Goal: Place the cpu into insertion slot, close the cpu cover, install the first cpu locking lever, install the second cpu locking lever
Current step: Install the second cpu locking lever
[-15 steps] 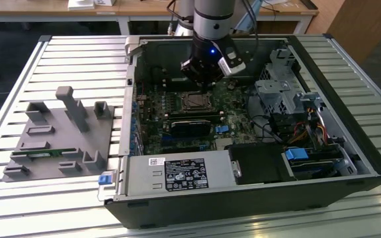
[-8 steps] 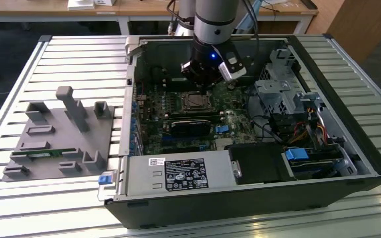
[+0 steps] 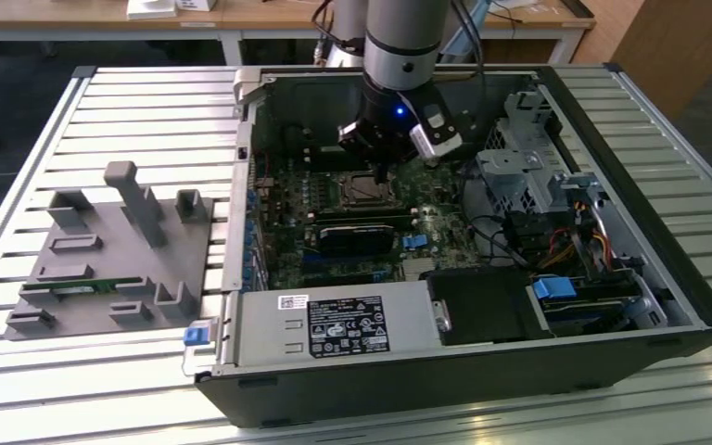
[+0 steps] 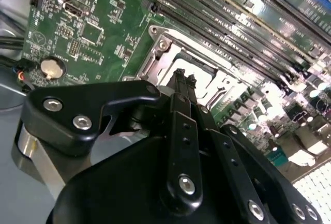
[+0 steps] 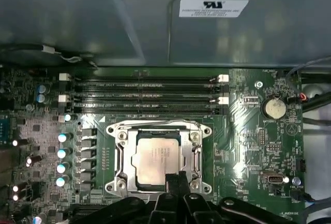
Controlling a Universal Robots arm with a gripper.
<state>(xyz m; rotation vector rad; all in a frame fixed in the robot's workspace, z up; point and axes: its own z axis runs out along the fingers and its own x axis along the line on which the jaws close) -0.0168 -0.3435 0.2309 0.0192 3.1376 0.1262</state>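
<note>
Slatted metal surface (image 3: 146, 102) carries the open PC case, and my hand (image 5: 173, 181), fingers pinched together and holding nothing, sits right at the edge of the cpu cover (image 5: 120, 154), already down over the cpu (image 5: 155, 158) seated in the insertion slot (image 3: 362, 188).

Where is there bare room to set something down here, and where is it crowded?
Bare slatted table lies behind the grey fixture and beyond the computer case on the exterior view's right. Crowded inside: the gripper hangs over the cpu, hemmed by memory slots.

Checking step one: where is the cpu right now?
In the first wrist view, the cpu sits in the insertion slot, framed by the cpu cover, beside the tool.
</note>
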